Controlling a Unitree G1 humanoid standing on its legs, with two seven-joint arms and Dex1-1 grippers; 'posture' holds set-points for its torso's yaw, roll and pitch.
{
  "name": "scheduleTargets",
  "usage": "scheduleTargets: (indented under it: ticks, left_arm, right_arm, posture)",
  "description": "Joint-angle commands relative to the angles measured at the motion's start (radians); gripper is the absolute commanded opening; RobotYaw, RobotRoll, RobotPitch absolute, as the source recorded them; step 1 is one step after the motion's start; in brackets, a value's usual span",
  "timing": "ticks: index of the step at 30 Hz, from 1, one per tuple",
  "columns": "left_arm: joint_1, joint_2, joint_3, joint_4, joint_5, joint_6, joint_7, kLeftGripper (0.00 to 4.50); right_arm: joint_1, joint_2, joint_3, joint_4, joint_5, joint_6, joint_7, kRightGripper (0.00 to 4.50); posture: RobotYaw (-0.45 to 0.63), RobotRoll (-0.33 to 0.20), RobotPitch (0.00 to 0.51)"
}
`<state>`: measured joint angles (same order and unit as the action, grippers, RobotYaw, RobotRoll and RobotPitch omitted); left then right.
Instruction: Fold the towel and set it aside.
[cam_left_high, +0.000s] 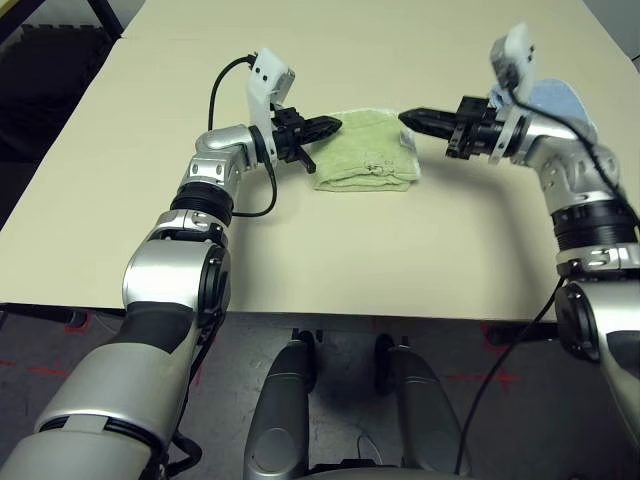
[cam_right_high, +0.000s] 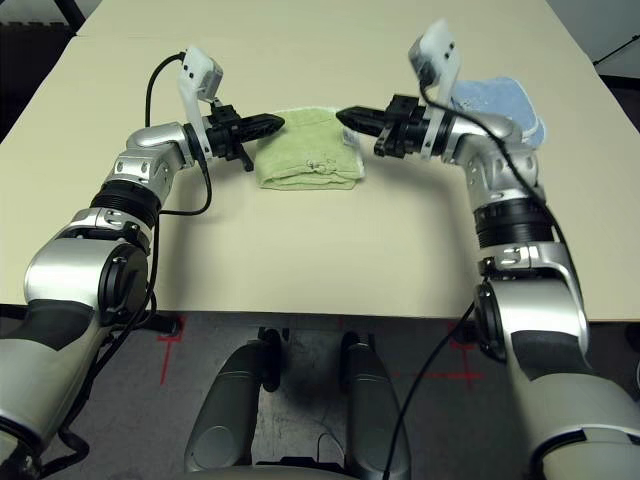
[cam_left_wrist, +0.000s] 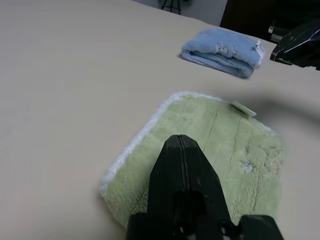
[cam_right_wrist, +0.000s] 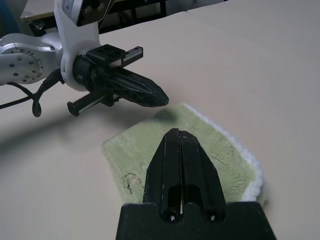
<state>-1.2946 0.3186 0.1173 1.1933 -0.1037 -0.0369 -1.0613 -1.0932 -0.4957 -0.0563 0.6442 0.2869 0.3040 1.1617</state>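
- The towel is seen lying folded into a compact pad on the table, mid-table between the two arms, embroidery facing up.
- Left gripper is held above the towel's left edge with fingers pressed together; nothing is pinched.
- Right gripper is held above the towel's right edge, likewise closed and empty; both tips are clear of the cloth.
- Towel is judged light, soft and limp: layers are expected to sag and unfold if only the top ply is lifted.
- Terry pile is judged grippy, not slippery; nothing fragile.
- Hold is best taken at the thick folded edge nearest the robot, with all layers pinched together, or at both side edges at once.
- Farther back on the right, a blue folded towel is parked.
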Motion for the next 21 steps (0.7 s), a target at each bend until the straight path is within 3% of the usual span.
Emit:
scheduleTargets:
  ticks: [1,7,11,21]
  left_arm:
    - [-0.018,-0.001,-0.002,0.019,0.008,-0.001,0.037,0.02]
    - [0.0,-0.026,-0.02,0.07,0.055,-0.005,0.22,0.02]
    - [0.012,-0.046,-0.025,0.087,0.064,0.005,0.247,0.02]
    - [0.098,-0.048,-0.088,0.113,0.147,0.02,0.336,0.02]
  right_arm:
    - [-0.044,0.026,0.01,0.127,-0.062,-0.106,-0.099,0.0]
    - [-0.091,0.144,0.001,0.415,-0.138,-0.291,-0.3,0.0]
    - [-0.11,0.196,-0.011,0.539,-0.156,-0.34,-0.374,0.0]
    - [-0.047,0.231,0.036,0.639,-0.269,-0.354,-0.515,0.0]
  posture:
    - [0.05,0.0,0.239]
    - [0.05,0.0,0.252]
    - [0.05,0.0,0.256]
    - [0.04,0.0,0.26]
